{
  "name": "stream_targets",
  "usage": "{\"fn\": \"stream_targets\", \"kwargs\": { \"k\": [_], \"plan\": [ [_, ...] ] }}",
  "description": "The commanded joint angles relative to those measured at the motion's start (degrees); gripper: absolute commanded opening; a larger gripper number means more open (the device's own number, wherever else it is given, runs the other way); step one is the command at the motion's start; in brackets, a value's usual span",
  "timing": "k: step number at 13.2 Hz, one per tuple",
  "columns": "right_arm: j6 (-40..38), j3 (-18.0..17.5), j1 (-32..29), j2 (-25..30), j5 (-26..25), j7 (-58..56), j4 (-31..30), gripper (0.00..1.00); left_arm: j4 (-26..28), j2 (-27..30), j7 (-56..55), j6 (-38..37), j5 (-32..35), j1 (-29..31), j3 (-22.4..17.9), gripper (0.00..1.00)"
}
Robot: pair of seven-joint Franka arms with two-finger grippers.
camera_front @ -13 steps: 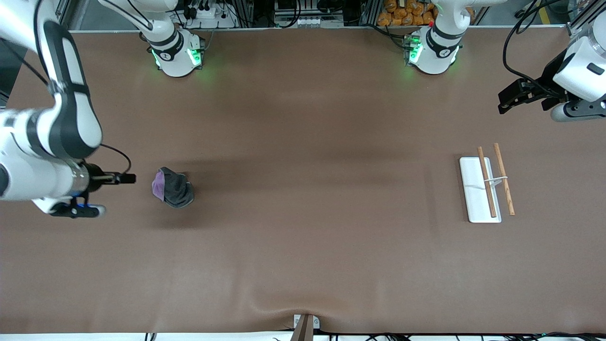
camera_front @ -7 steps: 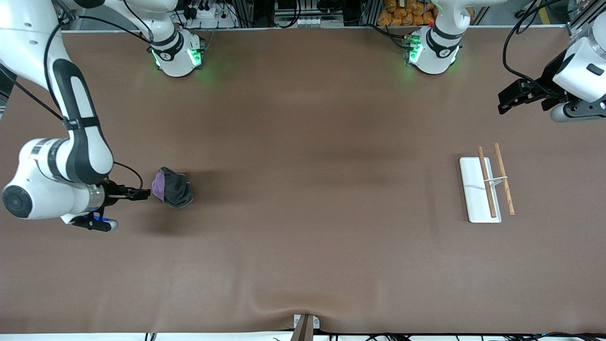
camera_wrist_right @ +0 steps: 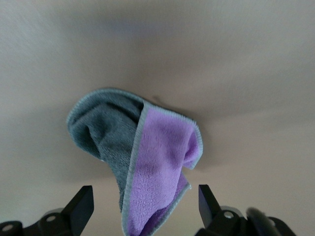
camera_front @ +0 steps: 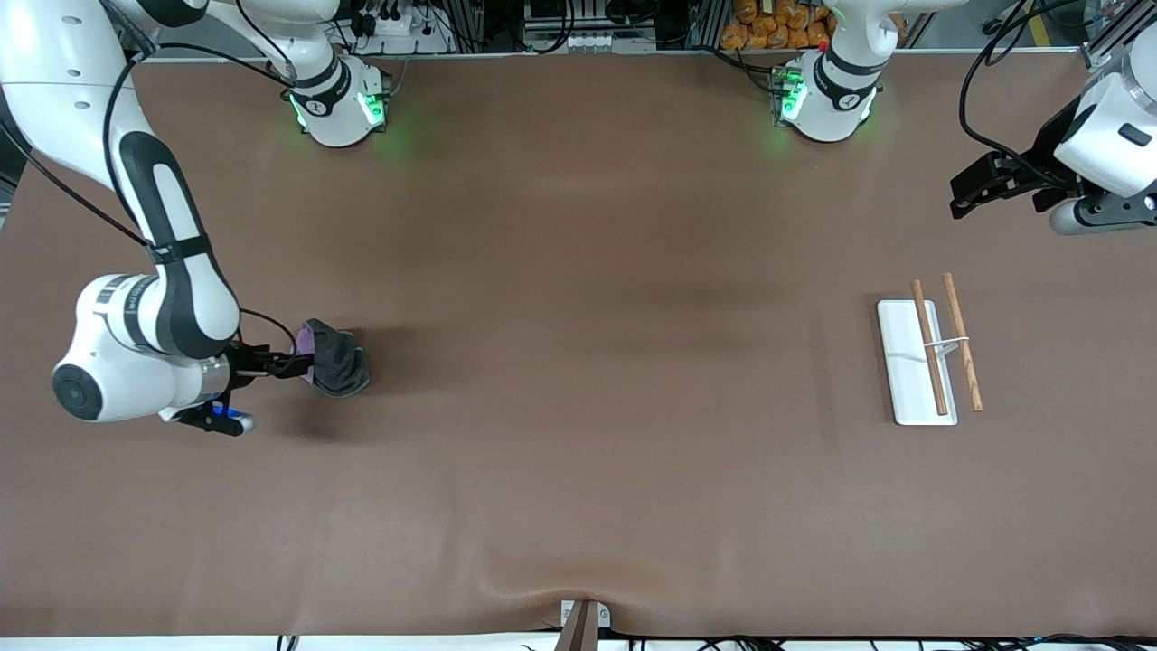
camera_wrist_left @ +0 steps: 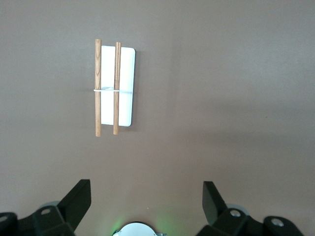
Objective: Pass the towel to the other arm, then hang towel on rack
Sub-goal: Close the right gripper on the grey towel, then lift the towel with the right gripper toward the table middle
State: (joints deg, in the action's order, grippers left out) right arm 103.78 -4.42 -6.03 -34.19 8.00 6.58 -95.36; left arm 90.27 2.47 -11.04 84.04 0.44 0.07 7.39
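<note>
The towel (camera_front: 336, 362), dark grey with a lilac-purple face, lies crumpled on the table toward the right arm's end. My right gripper (camera_front: 300, 364) is open, low at the towel's purple edge. In the right wrist view the towel (camera_wrist_right: 147, 152) reaches in between the spread fingers (camera_wrist_right: 81, 206). The rack (camera_front: 915, 362), a white base with two brown rods and a white wire, lies toward the left arm's end; it also shows in the left wrist view (camera_wrist_left: 125, 83). My left gripper (camera_front: 960, 201) is open and empty, held high near the table's end, away from the rack.
The brown table mat (camera_front: 587, 362) stretches between towel and rack. The two arm bases (camera_front: 339, 104) with green lights stand at the table's farthest edge from the front camera. A small bracket (camera_front: 583, 619) sits at the nearest edge.
My right arm has swung toward the towel and lowered, bringing its open gripper from well beside the towel to its purple edge. The towel, rack and left arm have not moved.
</note>
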Motion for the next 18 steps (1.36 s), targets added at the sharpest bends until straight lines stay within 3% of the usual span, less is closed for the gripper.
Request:
{"fn": "stream_targets", "kwargs": {
  "k": [1,2,3,4,6,12,15,18],
  "plan": [
    [0.01,-0.33,0.05,0.35,1.14,0.89,-2.46,0.90,-0.54,-0.27,1.20,-0.72,1.05,0.19,0.25,1.00],
    [-0.07,-0.33,0.05,0.44,2.01,0.89,-3.07,0.84,-0.45,-0.27,1.11,-0.63,1.05,0.28,0.25,1.00],
    [-0.25,-0.33,0.14,0.44,2.46,0.89,-3.17,0.67,-0.54,-0.27,1.11,-0.63,1.05,0.28,0.25,1.00],
    [-0.42,-0.41,0.14,0.44,2.46,0.98,-3.17,0.34,-0.54,-0.27,1.11,-0.63,1.05,0.19,0.25,1.00],
    [-0.42,-0.33,-0.03,0.44,2.55,0.98,-3.17,0.01,-0.45,-0.36,1.20,-0.63,1.05,0.19,0.25,1.00],
    [-1.64,-0.41,-0.47,0.79,2.90,0.89,-1.24,0.00,-0.45,-0.80,1.20,-0.54,1.05,0.19,0.25,1.00],
    [-8.57,-0.33,-0.65,0.79,6.49,1.68,4.02,0.00,-0.62,-0.89,1.11,-0.46,1.05,0.02,0.25,1.00],
    [-15.78,-0.50,0.05,1.05,6.94,7.55,8.86,0.00,-0.54,-0.89,1.11,-0.37,1.05,0.10,0.25,1.00]
  ]
}}
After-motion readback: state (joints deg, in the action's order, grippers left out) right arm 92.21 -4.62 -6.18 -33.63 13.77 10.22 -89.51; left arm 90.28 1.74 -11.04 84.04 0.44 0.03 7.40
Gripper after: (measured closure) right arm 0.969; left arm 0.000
